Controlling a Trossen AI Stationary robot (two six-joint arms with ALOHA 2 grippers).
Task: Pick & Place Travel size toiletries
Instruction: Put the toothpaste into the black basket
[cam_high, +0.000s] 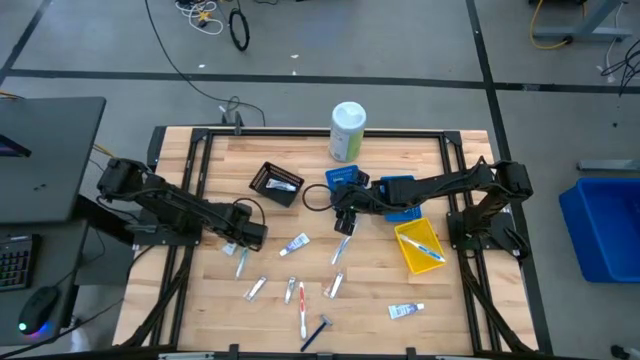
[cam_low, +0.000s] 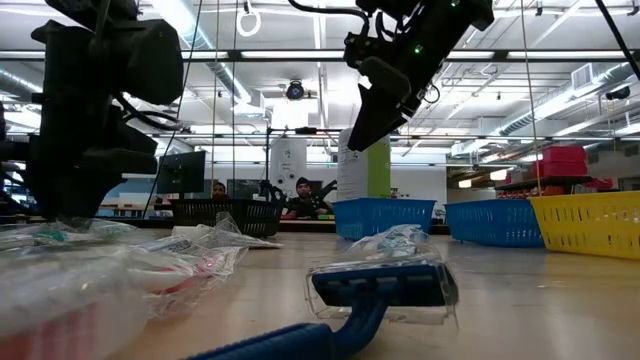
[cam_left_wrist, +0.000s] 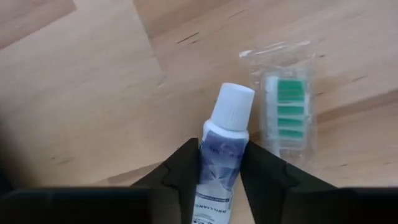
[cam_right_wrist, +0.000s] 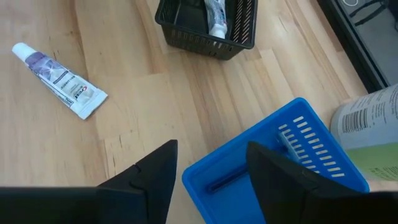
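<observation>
Toothpaste tube (cam_left_wrist: 222, 158) lies on the table between our left gripper's (cam_left_wrist: 221, 180) fingers, long axis along them, cap pointing away; they flank it closely, though we cannot tell whether they press. Our right gripper (cam_right_wrist: 208, 168) hangs open above the blue bin (cam_right_wrist: 273, 162).

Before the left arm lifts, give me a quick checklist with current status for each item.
1. Small white tube with blue print sits between the left end effector fingers: ok.
2. Grip fully closed on the tube: cannot tell.
3. Clear-wrapped green-bristled toothbrush head lies beside the tube, outside the fingers: ok.
4. Right end effector open, holding nothing, above the blue plastic bin: ok.
5. Black mesh bin already holds a tube, room remains: ok.
</observation>
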